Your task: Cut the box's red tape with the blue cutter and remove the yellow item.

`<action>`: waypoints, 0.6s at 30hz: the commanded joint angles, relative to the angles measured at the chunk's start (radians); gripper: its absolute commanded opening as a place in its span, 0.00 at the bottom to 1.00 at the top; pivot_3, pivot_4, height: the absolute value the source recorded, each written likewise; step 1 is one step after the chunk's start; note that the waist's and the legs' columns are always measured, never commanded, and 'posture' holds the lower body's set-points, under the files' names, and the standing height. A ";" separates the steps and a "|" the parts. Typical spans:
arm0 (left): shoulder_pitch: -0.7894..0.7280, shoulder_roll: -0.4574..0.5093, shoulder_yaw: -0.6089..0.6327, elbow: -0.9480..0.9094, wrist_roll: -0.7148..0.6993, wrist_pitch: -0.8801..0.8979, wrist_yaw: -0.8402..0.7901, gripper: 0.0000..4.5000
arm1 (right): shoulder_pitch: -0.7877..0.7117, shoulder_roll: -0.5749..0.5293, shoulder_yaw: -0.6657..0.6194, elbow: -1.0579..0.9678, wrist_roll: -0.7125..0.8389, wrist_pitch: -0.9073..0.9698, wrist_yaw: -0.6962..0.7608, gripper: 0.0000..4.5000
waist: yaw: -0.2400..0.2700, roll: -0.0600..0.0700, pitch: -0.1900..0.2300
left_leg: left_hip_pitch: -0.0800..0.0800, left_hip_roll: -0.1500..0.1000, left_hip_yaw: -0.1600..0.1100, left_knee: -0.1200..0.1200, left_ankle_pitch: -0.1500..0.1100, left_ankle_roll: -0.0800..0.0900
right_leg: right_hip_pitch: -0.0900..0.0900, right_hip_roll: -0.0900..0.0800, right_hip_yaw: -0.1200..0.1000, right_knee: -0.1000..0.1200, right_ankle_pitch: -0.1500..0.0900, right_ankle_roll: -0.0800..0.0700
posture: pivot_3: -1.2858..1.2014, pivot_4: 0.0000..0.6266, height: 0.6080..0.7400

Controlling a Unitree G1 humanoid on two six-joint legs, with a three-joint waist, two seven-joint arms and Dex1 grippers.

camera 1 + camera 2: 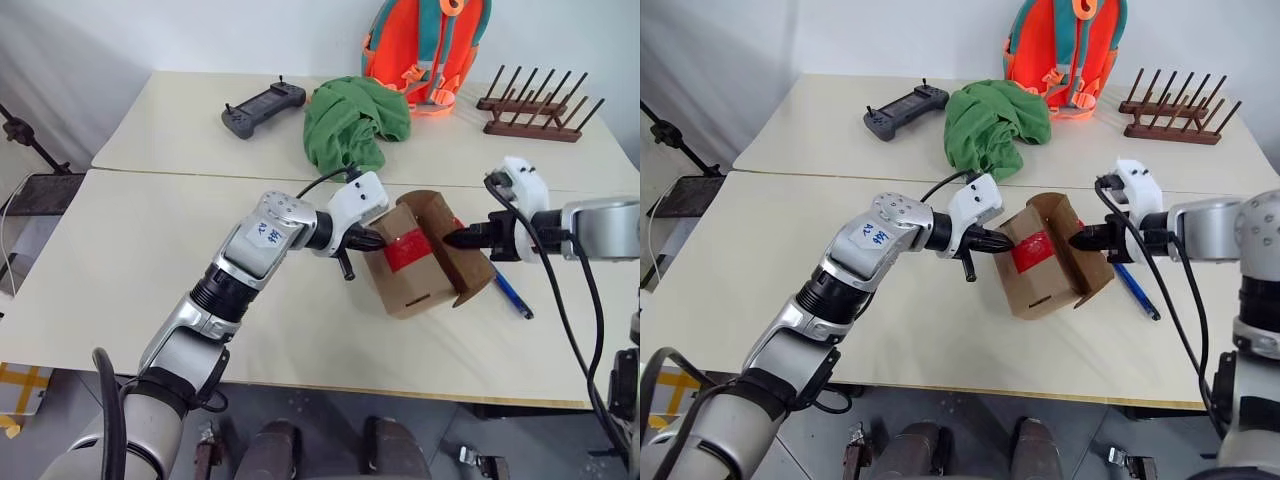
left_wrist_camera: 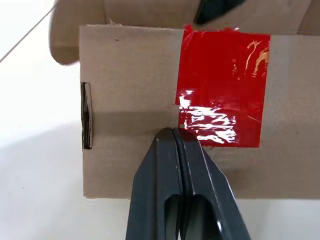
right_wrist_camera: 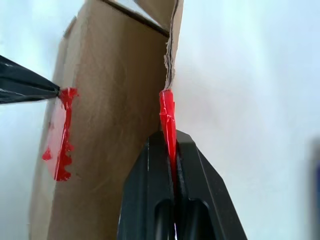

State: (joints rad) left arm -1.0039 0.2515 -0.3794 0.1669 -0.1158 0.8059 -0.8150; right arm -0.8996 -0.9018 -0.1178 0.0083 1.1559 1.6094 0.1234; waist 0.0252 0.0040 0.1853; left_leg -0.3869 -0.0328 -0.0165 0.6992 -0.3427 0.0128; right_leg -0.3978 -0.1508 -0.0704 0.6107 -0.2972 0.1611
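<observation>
The two black fingers of the left gripper [image 2: 176, 131] are pressed together, their tips touching the side of the small brown cardboard box [image 1: 412, 272] at the edge of the bright red rectangular tape patch [image 1: 407, 251]. The black fingers of the right gripper [image 3: 170, 137] are closed too, pinching the taped edge of a raised cardboard flap [image 1: 452, 243], where a strip of red tape sits between the pads. The box stands tilted on the near white table [image 1: 130, 270], between the two grippers, with its flap opened toward the right. The slim blue pen-shaped cutter [image 1: 512, 294] lies on the table just right of the box, below the right gripper. On the far table sit a crumpled green cloth [image 1: 352, 122], a dark grey game controller [image 1: 262, 108], an orange backpack [image 1: 425, 45] and a brown wooden peg rack [image 1: 535, 112].
</observation>
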 commanded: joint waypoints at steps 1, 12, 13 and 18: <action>0.002 -0.016 0.010 -0.001 0.003 -0.024 0.011 0.00 | -0.054 -0.041 0.022 -0.014 0.196 0.005 -0.150 0.01 | 0.001 0.000 0.000 | 0.000 0.000 0.000 0.000 0.000 0.000 | 0.000 0.000 0.000 0.000 0.000 0.000 | 0.52 0.24 1.00; -0.011 -0.034 0.035 0.043 0.001 -0.072 0.034 0.00 | -0.176 -0.175 0.280 -0.069 0.816 -0.217 -0.656 0.01 | 0.000 -0.001 0.000 | -0.003 0.001 -0.001 0.000 -0.001 0.002 | -0.001 -0.001 -0.003 -0.003 0.000 0.000 | 0.52 0.24 1.00; -0.011 -0.035 0.036 0.046 0.001 -0.074 0.035 0.00 | -0.185 -0.180 0.294 -0.083 0.816 -0.226 -0.658 0.01 | 0.000 -0.001 0.000 | -0.003 0.001 0.000 0.000 -0.001 0.002 | -0.001 -0.001 -0.003 -0.004 0.000 0.000 | 0.52 0.24 1.00; -0.015 -0.038 0.038 0.070 0.000 -0.098 0.030 0.00 | -0.170 -0.203 0.333 -0.137 0.816 -0.281 -0.688 0.01 | 0.000 -0.001 0.000 | -0.004 0.001 0.000 0.000 -0.001 0.003 | -0.001 0.000 -0.004 -0.004 0.000 0.000 | 0.52 0.24 1.00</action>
State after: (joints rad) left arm -1.0012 0.2311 -0.3608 0.2538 -0.1107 0.7417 -0.7794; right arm -1.0683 -1.0932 0.2184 -0.0871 1.9459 1.3589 -0.5597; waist 0.0254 0.0032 0.1858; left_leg -0.3906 -0.0316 -0.0168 0.6990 -0.3442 0.0155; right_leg -0.3985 -0.1512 -0.0744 0.6063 -0.2972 0.1611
